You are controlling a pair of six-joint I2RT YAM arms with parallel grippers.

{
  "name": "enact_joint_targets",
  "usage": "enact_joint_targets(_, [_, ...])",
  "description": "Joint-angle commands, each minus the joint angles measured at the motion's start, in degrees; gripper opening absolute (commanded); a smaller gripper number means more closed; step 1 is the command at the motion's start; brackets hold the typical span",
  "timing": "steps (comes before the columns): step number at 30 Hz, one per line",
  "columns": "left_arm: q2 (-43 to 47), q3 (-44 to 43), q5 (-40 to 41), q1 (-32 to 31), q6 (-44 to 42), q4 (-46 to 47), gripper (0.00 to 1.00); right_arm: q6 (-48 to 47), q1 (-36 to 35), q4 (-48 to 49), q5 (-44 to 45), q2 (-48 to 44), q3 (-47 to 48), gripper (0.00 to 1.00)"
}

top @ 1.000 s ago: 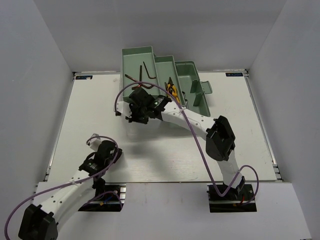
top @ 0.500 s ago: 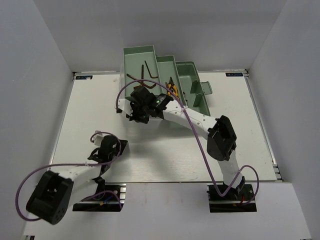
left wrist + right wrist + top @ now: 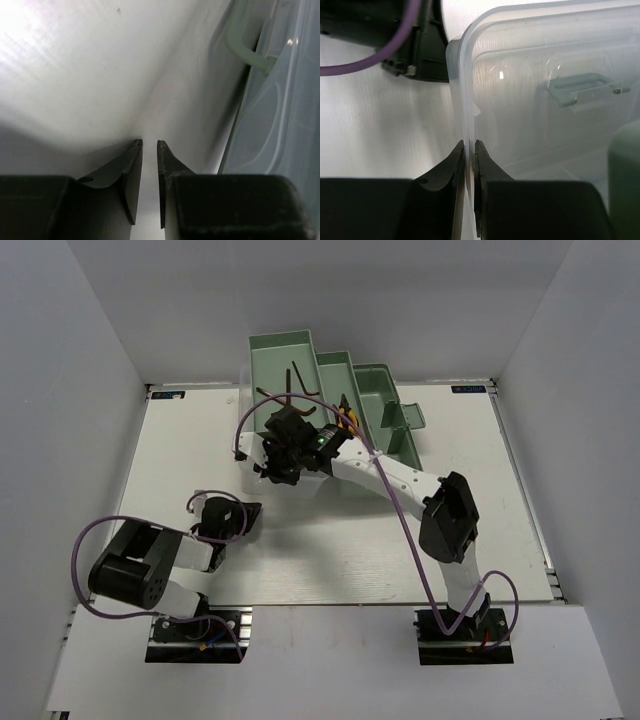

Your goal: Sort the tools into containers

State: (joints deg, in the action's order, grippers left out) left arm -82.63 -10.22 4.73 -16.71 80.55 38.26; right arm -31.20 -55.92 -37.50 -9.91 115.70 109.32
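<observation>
We find the mint-green toolbox (image 3: 272, 358) at the far edge of the counter (image 3: 180, 460), its trays stepped apart. The hex keys (image 3: 299, 380) lie in the left tray and the yellow-handled pliers (image 3: 346, 418) in the middle one. The right end effector (image 3: 468, 145) is clamped on the rim of the translucent lid (image 3: 530, 65). The left end effector (image 3: 149, 144) is nearly together and empty, near that lid.

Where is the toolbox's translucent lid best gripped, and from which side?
By its thin raised rim, coming in from the table side with one jaw inside the edge and one outside. The lid is otherwise a broad smooth sheet with nothing to pinch. The right claw is pinched on that rim.
</observation>
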Motion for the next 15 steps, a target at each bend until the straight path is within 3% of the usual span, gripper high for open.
enact_joint_targets(1, [-2.6,-2.7,-4.1,1.5,0.0,6.6,0.3,2.9,-0.2,5.2,-2.0,-10.4,2.4,0.0])
enact_joint_targets(9, [-12.8,-8.1,-16.1,6.3,-3.8,24.3,0.4,2.7,-0.2,4.9,-2.2,-11.1,-1.0,0.0])
enact_joint_targets(13, [-14.9,-9.5,-19.6,7.6,-3.8,26.1,0.41,2.3,-0.2,5.1,-1.8,-11.1,-2.1,0.0])
enact_joint_targets(14, [-14.9,-9.5,-20.3,8.2,-4.4,26.1,0.41,2.2,-0.3,4.9,-1.7,-11.0,-2.4,0.23])
enact_joint_targets(15, [-14.9,-9.5,-20.8,8.2,-4.4,24.7,0.41,2.1,-0.2,4.7,-1.6,-11.1,-2.4,0.33])
